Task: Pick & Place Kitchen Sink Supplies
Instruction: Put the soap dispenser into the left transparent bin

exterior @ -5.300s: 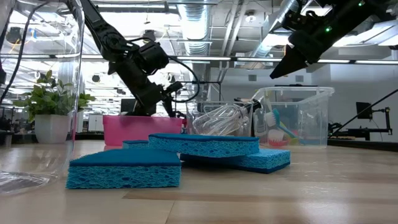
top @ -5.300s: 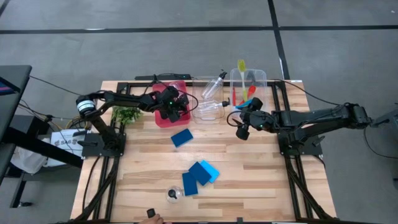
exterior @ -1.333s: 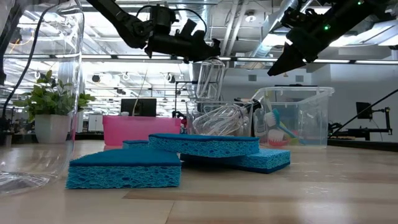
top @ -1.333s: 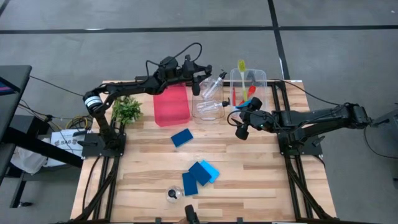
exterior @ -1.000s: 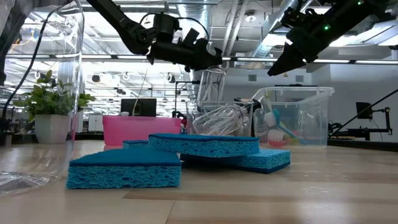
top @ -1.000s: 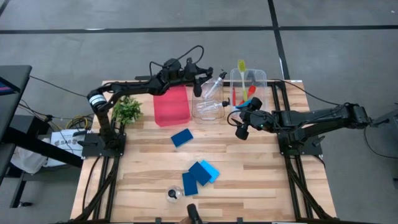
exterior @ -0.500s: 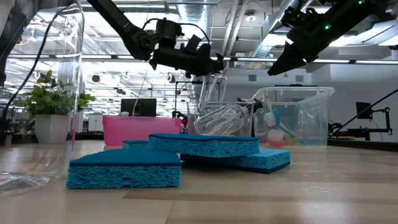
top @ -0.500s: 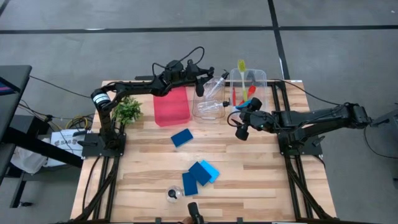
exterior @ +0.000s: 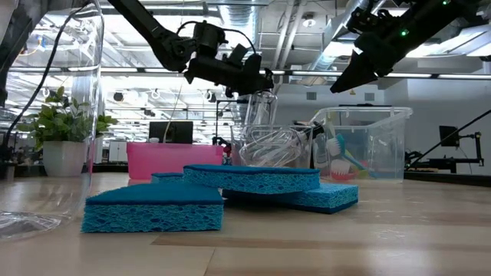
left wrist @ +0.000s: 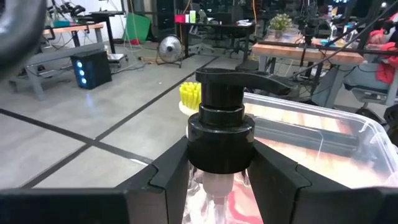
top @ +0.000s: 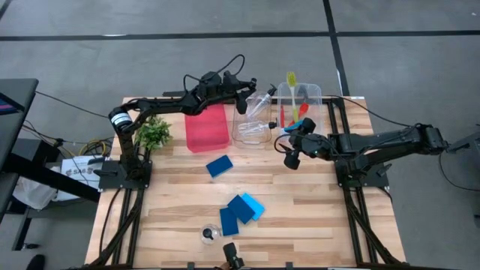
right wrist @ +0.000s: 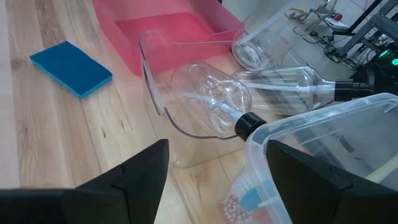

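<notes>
Plastic, clear and probably light, the bottle [left wrist: 219, 155] is hanging over the middle clear bin [top: 251, 135], the left pincer [top: 241, 103] clenching it by its black cap, a slippery but sensible hold. Beside that bin, the right pincer [top: 292, 157] is waiting, released.

Clear blk-cap bottle [left wrist: 220, 137] upright in left end effector [left wrist: 219, 177], sponges [top: 241, 209] on table.
</notes>
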Controlling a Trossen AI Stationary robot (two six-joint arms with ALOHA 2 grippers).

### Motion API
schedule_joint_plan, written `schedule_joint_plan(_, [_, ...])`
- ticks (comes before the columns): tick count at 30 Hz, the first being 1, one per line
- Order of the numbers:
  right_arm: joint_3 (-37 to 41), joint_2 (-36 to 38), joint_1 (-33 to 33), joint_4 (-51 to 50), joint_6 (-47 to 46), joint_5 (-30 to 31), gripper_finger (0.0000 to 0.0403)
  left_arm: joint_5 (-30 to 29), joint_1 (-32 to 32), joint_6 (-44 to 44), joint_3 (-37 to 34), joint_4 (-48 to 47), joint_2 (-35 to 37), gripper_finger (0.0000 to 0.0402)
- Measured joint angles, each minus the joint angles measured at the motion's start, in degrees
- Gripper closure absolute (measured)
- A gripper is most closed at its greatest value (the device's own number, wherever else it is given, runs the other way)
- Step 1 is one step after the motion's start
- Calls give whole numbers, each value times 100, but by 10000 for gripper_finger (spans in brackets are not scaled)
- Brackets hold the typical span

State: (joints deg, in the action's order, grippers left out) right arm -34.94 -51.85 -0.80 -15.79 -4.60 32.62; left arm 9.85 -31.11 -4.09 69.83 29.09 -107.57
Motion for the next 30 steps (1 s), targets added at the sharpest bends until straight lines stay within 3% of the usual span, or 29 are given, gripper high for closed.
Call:
schedule_joint_plan(15, [0,0,0,7,1,0,138,-1,42,-224,-5,-441,4,255])
schedule_joint_plan(30, [0,0,0,7,2,0,138,-608,428,-1031,-119,-1137,-59,254])
